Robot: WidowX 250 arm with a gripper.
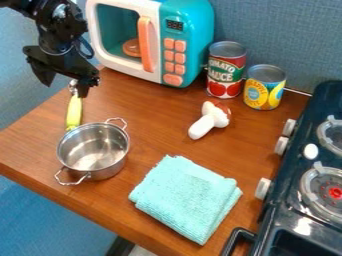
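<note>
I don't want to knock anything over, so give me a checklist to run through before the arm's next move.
1. Gripper open and empty: ok, its fingers stand apart with nothing between them.
2. Gripper clear of the green-handled utensil: cannot tell, one fingertip overlaps its metal end in this view.
3. Pot upright and empty: ok.
4. Pot and utensil apart: cannot tell, the handle's lower end meets the pot's rim in view.
5. Toy mushroom standing up: not ok, it lies on its side.
6. Both cans, tomato and pineapple, upright: ok.
</note>
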